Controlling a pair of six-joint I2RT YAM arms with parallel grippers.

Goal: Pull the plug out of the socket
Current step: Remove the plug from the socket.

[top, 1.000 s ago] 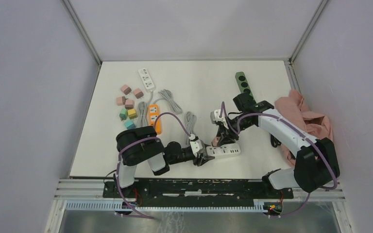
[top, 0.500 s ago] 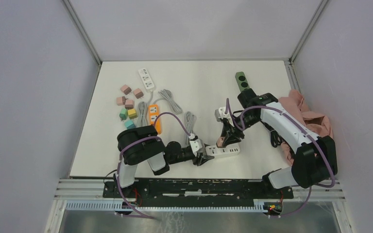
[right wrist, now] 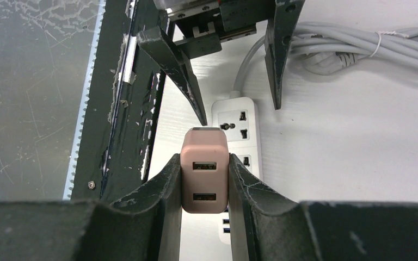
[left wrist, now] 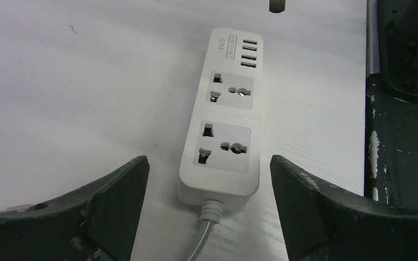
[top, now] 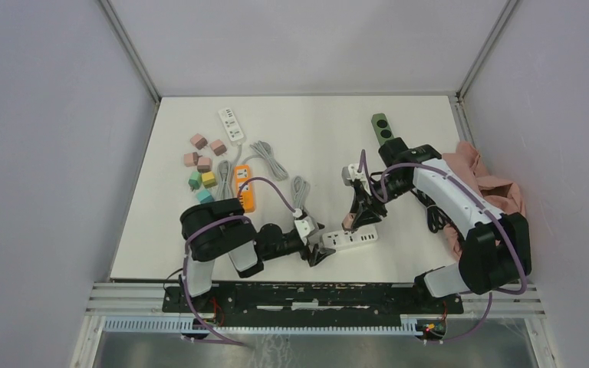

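Observation:
A white power strip (top: 353, 237) lies near the table's front edge, and both of its sockets are empty in the left wrist view (left wrist: 224, 142). My right gripper (top: 350, 221) is shut on a pink plug (right wrist: 204, 169) with two USB ports. It holds the plug just above the strip (right wrist: 238, 120), clear of the sockets. My left gripper (top: 319, 252) is open at the strip's cord end, one finger on each side and neither touching it (left wrist: 208, 164). Its fingers (right wrist: 180, 73) show in the right wrist view.
An orange strip (top: 245, 186), a white strip (top: 231, 125) and several coloured plugs (top: 203, 165) lie at the left. Coiled grey cords (top: 270, 159) lie mid-table. A green strip (top: 383, 129) and a pink cloth (top: 495, 192) are at the right. The metal rail (top: 314, 295) is close in front.
My right gripper has moved right and risen with the pink plug, off the strip. My left gripper has let go of the strip's cord end and drawn back a little.

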